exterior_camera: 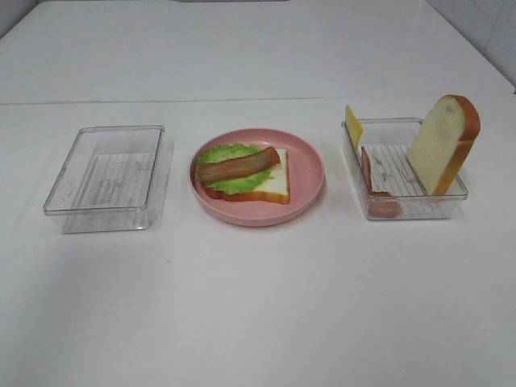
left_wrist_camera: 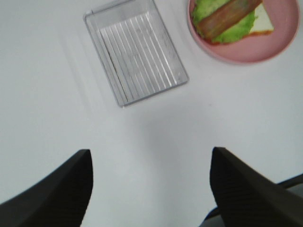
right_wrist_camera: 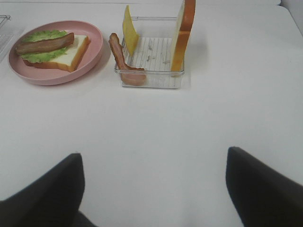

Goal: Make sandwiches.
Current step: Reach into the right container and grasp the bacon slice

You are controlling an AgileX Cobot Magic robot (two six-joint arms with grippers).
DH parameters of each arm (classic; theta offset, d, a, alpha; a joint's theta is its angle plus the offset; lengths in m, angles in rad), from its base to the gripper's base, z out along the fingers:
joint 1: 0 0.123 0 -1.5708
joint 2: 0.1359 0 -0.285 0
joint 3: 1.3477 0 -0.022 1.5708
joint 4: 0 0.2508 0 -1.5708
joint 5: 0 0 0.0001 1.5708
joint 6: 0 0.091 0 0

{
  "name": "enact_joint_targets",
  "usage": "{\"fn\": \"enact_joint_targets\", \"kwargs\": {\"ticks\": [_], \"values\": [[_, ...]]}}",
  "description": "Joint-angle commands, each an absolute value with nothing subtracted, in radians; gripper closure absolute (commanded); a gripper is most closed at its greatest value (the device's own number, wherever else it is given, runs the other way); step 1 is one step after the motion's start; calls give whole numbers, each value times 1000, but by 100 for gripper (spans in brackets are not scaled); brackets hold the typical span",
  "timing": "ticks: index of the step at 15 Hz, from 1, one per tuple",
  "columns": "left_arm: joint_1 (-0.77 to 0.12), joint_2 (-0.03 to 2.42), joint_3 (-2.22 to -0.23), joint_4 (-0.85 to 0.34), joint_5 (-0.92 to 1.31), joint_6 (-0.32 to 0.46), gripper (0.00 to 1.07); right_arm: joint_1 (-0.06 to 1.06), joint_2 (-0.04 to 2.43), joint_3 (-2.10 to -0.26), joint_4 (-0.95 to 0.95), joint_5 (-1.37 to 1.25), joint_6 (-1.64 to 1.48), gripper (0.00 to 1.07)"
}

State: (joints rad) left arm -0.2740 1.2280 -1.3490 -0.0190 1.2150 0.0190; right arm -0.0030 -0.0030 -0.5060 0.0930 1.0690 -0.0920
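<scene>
Hanging high over the bench (exterior_camera: 258, 314), my left gripper (left_wrist_camera: 150, 158) and right gripper (right_wrist_camera: 154, 158) both have their jaws apart and hold nothing. The half-built sandwich (exterior_camera: 242, 173) lies on the pink plate (exterior_camera: 306, 169). The bread slice (exterior_camera: 443, 145) leaning upright in the right tray (exterior_camera: 419, 208) looks light and squashy, so I would pinch its top crust gently.

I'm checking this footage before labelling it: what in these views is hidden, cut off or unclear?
Exterior high view: neither hand appears; both lie outside the frame.
Left wrist view: the top edge cuts the pink plate and the sandwich; the bottom edge cuts the left hand.
Right wrist view: the top edge cuts the upright bread slice; the bottom edge cuts the right hand.
Every view: lettuce and bacon cover the bottom bread's middle.
</scene>
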Motion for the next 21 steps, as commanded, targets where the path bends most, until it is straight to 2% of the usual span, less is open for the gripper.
{"fn": "enact_joint_targets", "kwargs": {"ticks": [1,6,7,10,15,19,21], "values": [[-274,997,-1056,-14,1254,6,39,-9,-15,-503,99,1060,-97,30],[-274,640,-779,-13,1199,10,39,-9,-15,-503,99,1059,-88,30],[-274,509,-721,-10,1167,10,39,-9,-11,-505,93,1055,-87,30],[-274,283,-644,-10,1122,10,39,-9,55,-507,87,1054,-93,30],[-274,-31,-541,-9,1111,-7,39,-9,420,-543,119,984,-93,31],[-274,-26,-499,23,1046,-81,39,-9,703,-666,133,923,-120,31],[-274,-26,-499,30,1046,-70,39,-9,889,-812,136,952,-124,31]]}}
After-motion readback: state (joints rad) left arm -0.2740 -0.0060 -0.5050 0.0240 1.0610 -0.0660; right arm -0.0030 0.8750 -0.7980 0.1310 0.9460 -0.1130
